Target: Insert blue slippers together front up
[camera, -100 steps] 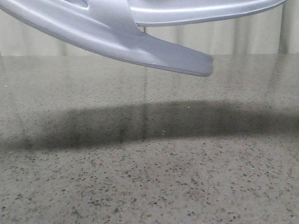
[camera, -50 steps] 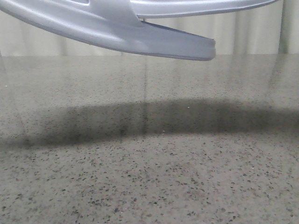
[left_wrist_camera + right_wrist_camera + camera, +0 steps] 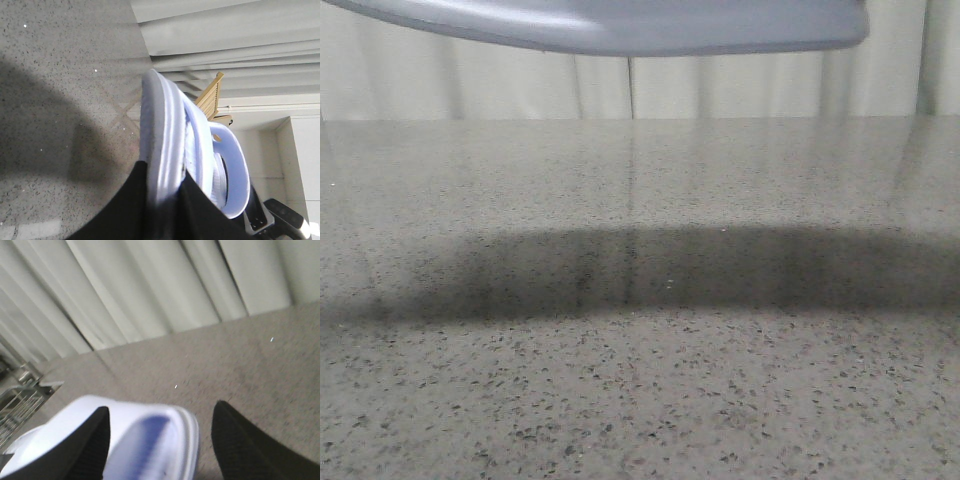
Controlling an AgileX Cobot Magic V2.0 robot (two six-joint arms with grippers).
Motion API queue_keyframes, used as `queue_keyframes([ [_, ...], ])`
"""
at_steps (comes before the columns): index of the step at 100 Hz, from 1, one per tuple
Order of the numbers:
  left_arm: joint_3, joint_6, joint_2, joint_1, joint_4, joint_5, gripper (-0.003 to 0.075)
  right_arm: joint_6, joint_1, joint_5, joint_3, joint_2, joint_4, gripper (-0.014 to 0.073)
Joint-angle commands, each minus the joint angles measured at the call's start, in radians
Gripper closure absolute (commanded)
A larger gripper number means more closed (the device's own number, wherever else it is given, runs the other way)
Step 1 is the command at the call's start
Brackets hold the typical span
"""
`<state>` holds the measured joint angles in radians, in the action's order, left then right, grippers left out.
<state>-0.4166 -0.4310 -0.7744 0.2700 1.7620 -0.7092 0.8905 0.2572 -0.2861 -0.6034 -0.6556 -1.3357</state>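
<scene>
The pale blue slippers (image 3: pixel 620 25) hang high above the table and show only as a grey-blue underside along the top edge of the front view. In the left wrist view my left gripper (image 3: pixel 164 172) is shut on the sole edge of the slippers (image 3: pixel 160 125), which lie pressed together, a wide strap (image 3: pixel 235 165) arching off the far side. In the right wrist view my right gripper (image 3: pixel 161 407) is open, and a slipper end (image 3: pixel 150 440) sits between its fingers, close to one finger (image 3: pixel 95 440) and apart from the other.
The speckled grey table (image 3: pixel 640 380) lies below with a broad shadow (image 3: pixel 650 265) across it. Pale curtains (image 3: pixel 520 85) hang behind. A wooden slatted piece (image 3: pixel 212 92) shows beyond the table. A wire rack (image 3: pixel 15 410) stands off the table's edge.
The slippers have risen and levelled out in the front view. The two separate soles now read as one shape at the top edge, its end further right.
</scene>
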Motion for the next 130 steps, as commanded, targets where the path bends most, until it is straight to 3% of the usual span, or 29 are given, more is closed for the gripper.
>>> queue_keyframes([
  [1,-0.041,0.004,-0.002,0.007,0.062,-0.015,0.0704,0.029,0.0,0.122,-0.027,0.065,0.04,0.021],
  [25,-0.041,0.001,-0.025,0.007,0.032,0.019,0.0704,0.029,0.0,0.294,-0.027,0.199,0.138,0.021],
  [79,-0.041,-0.108,-0.263,0.007,0.03,0.036,0.0704,0.031,0.0,0.246,-0.027,0.22,0.138,0.021],
  [130,-0.041,-0.176,-0.332,0.007,0.026,0.08,0.0701,0.031,0.0,0.197,-0.027,0.22,0.138,0.0211],
])
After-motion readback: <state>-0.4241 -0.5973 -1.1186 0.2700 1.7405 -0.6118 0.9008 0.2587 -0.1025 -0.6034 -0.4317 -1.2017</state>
